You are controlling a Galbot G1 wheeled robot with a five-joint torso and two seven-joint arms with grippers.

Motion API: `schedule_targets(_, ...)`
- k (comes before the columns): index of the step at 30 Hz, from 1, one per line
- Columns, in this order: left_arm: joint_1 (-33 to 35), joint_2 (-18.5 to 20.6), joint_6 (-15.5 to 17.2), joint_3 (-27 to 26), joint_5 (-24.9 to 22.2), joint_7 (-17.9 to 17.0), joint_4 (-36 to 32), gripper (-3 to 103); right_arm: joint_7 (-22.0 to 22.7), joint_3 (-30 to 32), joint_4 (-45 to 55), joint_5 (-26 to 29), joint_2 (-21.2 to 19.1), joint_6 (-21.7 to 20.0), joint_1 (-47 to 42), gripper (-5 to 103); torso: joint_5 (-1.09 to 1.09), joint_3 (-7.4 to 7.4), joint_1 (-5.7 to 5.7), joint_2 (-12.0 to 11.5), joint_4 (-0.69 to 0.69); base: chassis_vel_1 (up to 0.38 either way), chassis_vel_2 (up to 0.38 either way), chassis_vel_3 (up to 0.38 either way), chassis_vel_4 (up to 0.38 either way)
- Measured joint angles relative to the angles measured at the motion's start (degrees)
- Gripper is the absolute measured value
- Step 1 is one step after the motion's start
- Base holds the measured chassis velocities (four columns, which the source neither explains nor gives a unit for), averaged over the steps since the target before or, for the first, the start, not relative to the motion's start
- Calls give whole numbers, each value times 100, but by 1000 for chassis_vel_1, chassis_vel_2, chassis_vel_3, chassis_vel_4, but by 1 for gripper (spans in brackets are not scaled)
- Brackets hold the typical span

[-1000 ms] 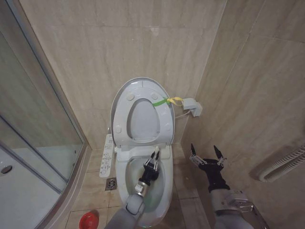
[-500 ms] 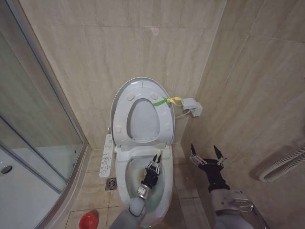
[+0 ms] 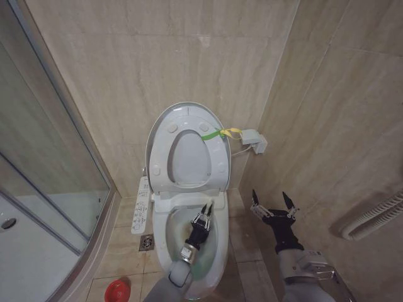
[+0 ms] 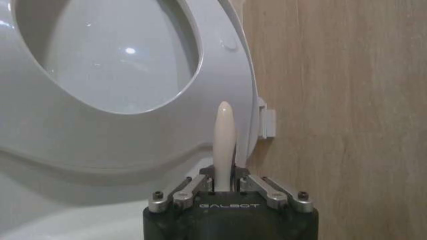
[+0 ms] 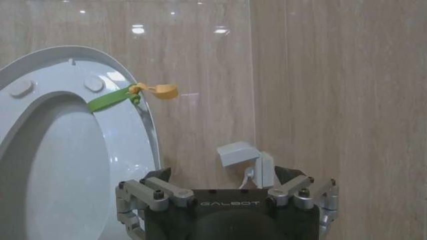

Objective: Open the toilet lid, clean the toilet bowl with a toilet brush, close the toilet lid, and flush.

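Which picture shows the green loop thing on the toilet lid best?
The right wrist view: the yellow-green strap loop on the glossy white oval toilet lid looks big and clear there. The head view shows it small. I can't spot it in the left wrist view.

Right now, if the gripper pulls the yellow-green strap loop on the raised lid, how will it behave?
The thin yellow-green strap loop probably flexes rather than staying stiff. The glossy white plastic toilet lid, standing upright, would likely swing down once tipped forward.
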Motion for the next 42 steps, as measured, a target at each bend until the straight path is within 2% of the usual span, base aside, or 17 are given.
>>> schedule_targets(8,-41,-36,1,13,-150,-21,-309,18,0,0,0,0,0,0,0,100,0,0,0,0,-2,0,0,0,0)
schedule_targets(15,-56,-123,-2,-16,-110,5,147,18,0,0,0,0,0,0,0,100,0,0,0,0,0,0,0,0,0)
schedule_targets(20,-76,-96,-3,-54,-49,24,208,18,0,0,0,0,0,0,0,100,-1,-1,0,1,-2,0,0,0,0)
schedule_targets(28,144,24,99,40,4,-21,-342,18,0,0,0,0,0,0,0,100,0,0,0,0,-2,0,0,0,0)
schedule_targets(39,578,216,30,-29,274,-95,-488,18,0,0,0,0,0,0,0,100,0,0,0,1,0,0,0,0,0)
schedule_targets(42,792,288,60,-39,285,-140,-736,18,0,0,0,0,0,0,0,100,0,0,0,0,-1,0,0,0,0)
